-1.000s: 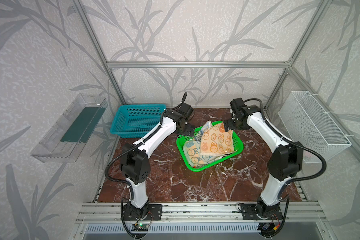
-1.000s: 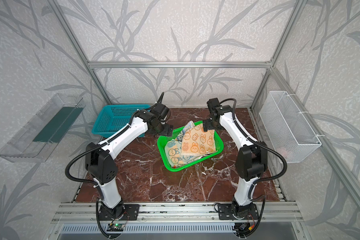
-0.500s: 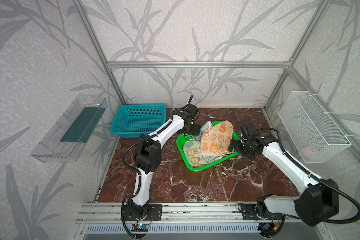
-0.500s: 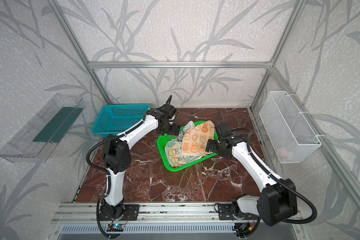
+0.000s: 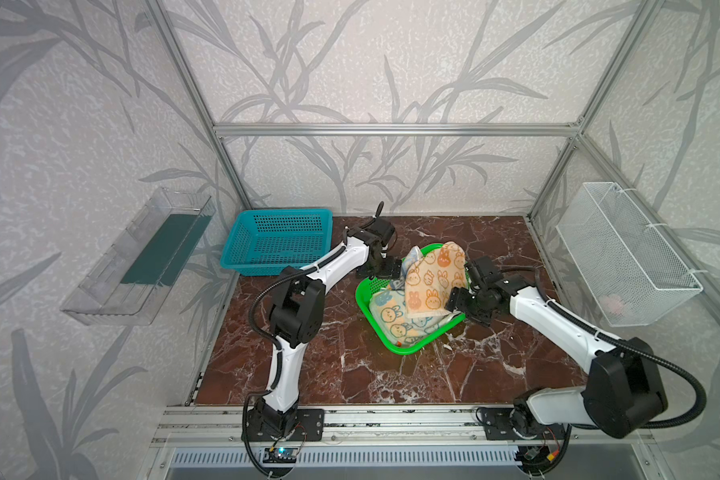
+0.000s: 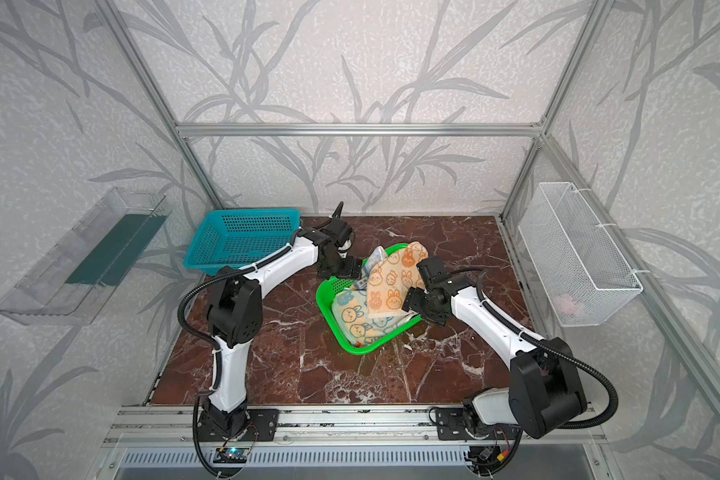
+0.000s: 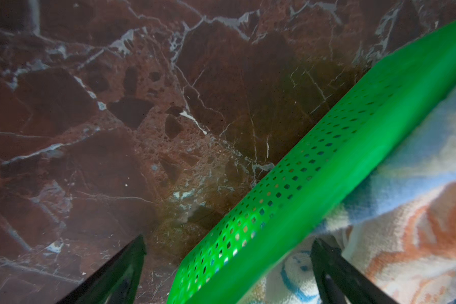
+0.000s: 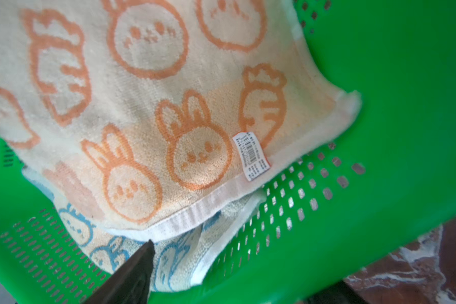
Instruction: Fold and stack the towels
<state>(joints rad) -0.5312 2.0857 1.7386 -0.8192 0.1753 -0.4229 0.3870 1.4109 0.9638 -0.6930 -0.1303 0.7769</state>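
The green basket (image 5: 404,350) (image 6: 362,350) sits near the middle of the table (image 5: 350,365), turned askew. Both towels are inside it. The peach towel (image 5: 431,282) (image 6: 391,279) lies on top, draped from the rim at 12 to 1 o'clock down toward the basket's middle. The blue towel (image 5: 395,316) (image 6: 356,318) is crumpled beneath it and fills the 7 o'clock half.

The left fingers (image 5: 381,270) are at the basket's 10 o'clock edge. In the left wrist view they (image 7: 116,271) stand wide apart and straddle the perforated wall (image 7: 327,171). One finger is over bare table (image 7: 116,105), the other over cloth (image 7: 419,210) inside, and they grip nothing.

The right fingers (image 5: 454,299) are low at the basket's 3 o'clock edge, beside the peach towel's hem. In the right wrist view one finger (image 8: 132,271) points over the blue towel (image 8: 174,252) just under that hem. The other shows only as a dark sliver outside the green rim (image 8: 406,105). They stand apart with the wall between them. The peach towel (image 8: 169,105) shows orange bunnies and carrots, and a small barcode label (image 8: 251,155) is sewn near its corner.

The blue basket (image 5: 275,245) stands in the table's 10 o'clock corner, apart from the green one. A wire basket (image 5: 628,257) hangs on the wall at 3 o'clock, and a clear tray (image 5: 138,257) on the wall at 9 o'clock
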